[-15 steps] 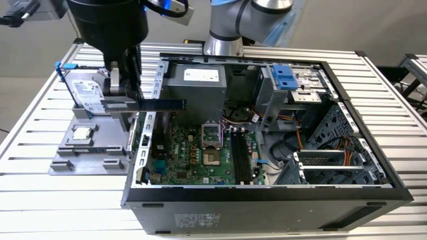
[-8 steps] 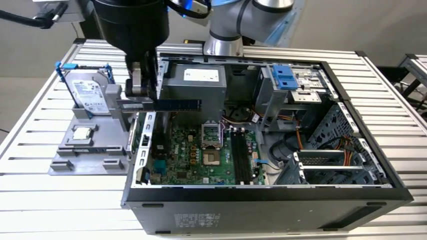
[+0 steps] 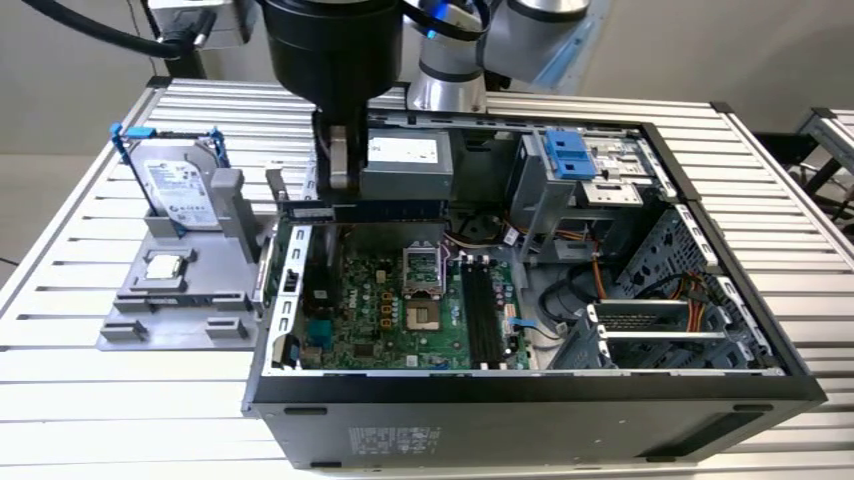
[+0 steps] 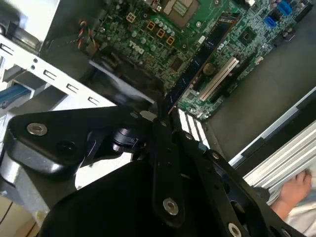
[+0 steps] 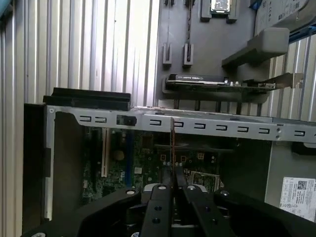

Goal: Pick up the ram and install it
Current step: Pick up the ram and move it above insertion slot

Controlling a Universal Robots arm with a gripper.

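My pincer [image 5: 173,174] clamped shut on the ram [image 5: 173,143], I see the thin stick jutting edge-on from between its fingertips, above the open computer case [image 3: 534,400] on the bench [image 3: 80,400].

Hard drive label [image 3: 180,187]: print too small to read.
Power supply sticker [image 3: 402,150]: unreadable.
Computer case sticker [image 3: 395,441]: unreadable.

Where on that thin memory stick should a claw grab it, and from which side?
Pinch the ram by its two flat faces near one long edge, coming from that edge, leaving the opposite edge free. It is thin and flat, so only the faces offer grip. The gripper holds it so, edge-on between its fingers in the first wrist view.
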